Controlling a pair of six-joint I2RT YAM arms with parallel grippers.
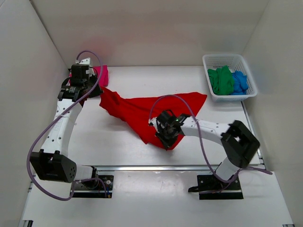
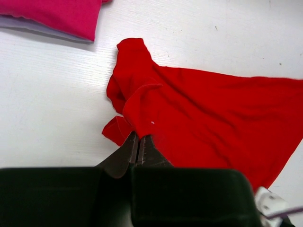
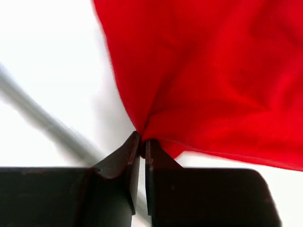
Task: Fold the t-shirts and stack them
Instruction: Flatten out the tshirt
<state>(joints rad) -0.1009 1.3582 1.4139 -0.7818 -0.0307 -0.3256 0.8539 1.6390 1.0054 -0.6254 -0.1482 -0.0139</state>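
A bright red t-shirt (image 1: 142, 111) lies stretched and crumpled across the middle of the table. My left gripper (image 1: 97, 90) is shut on its far left corner; the left wrist view shows the jaws (image 2: 140, 138) pinching a fold of the red t-shirt (image 2: 203, 109). My right gripper (image 1: 166, 137) is shut on the shirt's near edge; the right wrist view shows the jaws (image 3: 142, 138) closed on the red t-shirt (image 3: 213, 71). A folded magenta-pink t-shirt (image 1: 102, 74) lies at the back left, also in the left wrist view (image 2: 57, 16). Green (image 1: 221, 80) and blue (image 1: 240, 81) t-shirts sit in the basket.
A white plastic mesh basket (image 1: 229, 58) stands at the back right. White walls enclose the table on the left, back and right. The arm bases and a metal rail (image 1: 161, 167) run along the near edge.
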